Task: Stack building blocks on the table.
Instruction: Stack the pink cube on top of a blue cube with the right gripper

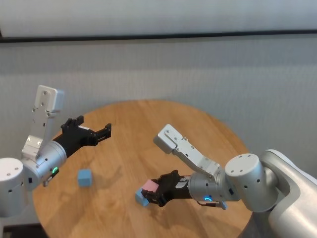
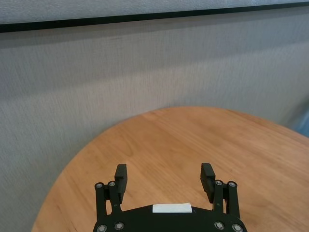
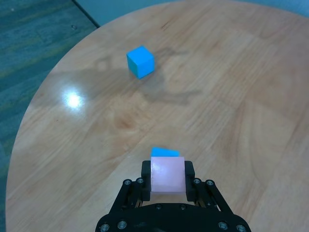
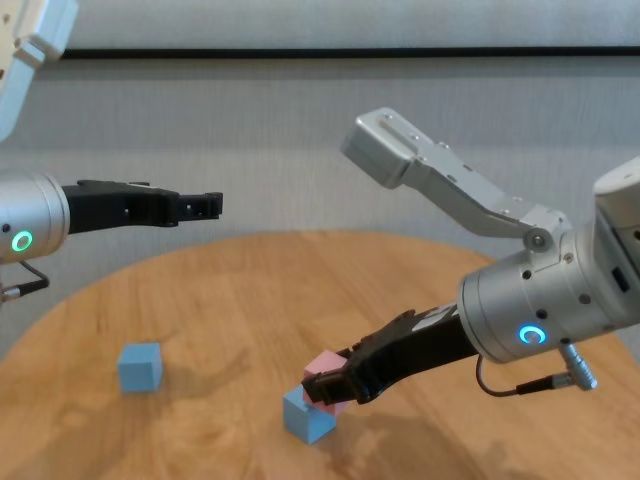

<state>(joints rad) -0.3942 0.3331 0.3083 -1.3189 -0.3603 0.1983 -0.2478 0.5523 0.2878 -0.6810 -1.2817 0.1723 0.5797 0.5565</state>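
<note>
My right gripper (image 1: 154, 193) is shut on the pale pink block (image 1: 148, 187) and holds it on top of a light blue block (image 1: 141, 199) near the front of the round wooden table (image 1: 198, 129). The chest view shows the pink block (image 4: 325, 372) resting slightly askew on the blue one (image 4: 306, 416). In the right wrist view the pink block (image 3: 167, 174) sits between the fingers, with the blue block (image 3: 164, 152) peeking out beneath. A second light blue block (image 1: 84, 177) lies alone to the left. My left gripper (image 1: 101, 130) is open and empty, held high above the table's left side.
A grey wall runs behind the table. The table edge curves well away from the stacked blocks at the front. Bare wood lies between the lone blue block (image 3: 140, 61) and the stack.
</note>
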